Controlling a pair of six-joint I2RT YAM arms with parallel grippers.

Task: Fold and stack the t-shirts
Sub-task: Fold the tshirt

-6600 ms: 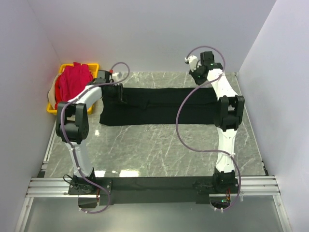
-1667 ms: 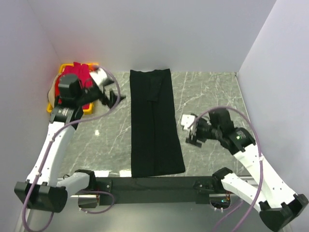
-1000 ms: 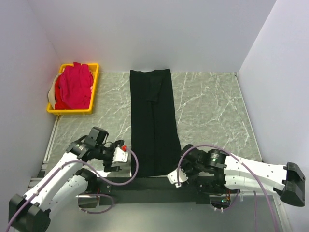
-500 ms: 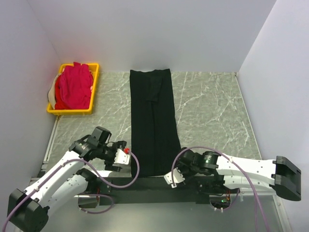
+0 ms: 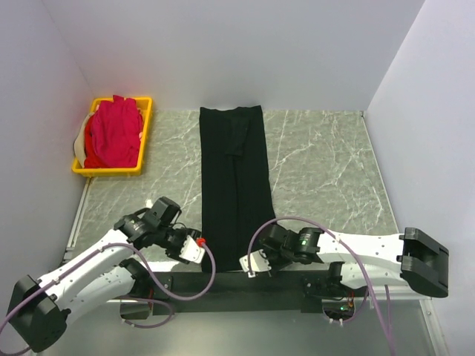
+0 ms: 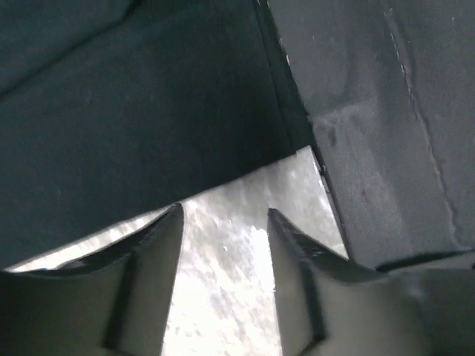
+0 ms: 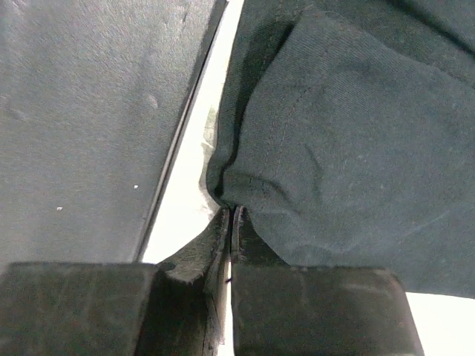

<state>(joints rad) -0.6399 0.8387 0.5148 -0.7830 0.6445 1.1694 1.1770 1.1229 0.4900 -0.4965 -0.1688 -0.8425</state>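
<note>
Right claw (image 7: 231, 219): clenched. We see both fingers pressed together, with the near right corner of the black t-shirt (image 7: 341, 133) puckered at their tips. We log it as pinching that hem.
Left claw (image 6: 223, 222): released, fingers spread with bare desk (image 6: 223, 282) between them. The near left corner of the shirt lies just ahead of the tips and is not touched.
Black t-shirt, position: a long narrow strip running from the far edge of the desk (image 5: 319, 170) to the near edge, between the two arms. Its near end sits at both claws.
Handling (our judgement): light, limp and not fragile. We expect it to sag between two holds, and its folded layers may slip over one another. The polished marble should let it drag easily.
Where to take hold (our judgement): both near corners at the hem, pinching every layer together. The left corner is not yet gripped. A hold on the top layer alone would likely open the strip.
Dark base plate (image 5: 223, 282): just beside the shirt's near end, along the desk's near edge.
Yellow crate (image 5: 147, 133): far left corner, well apart from the black shirt.
Magenta t-shirts (image 5: 111, 133): heaped unfolded inside the crate.
</note>
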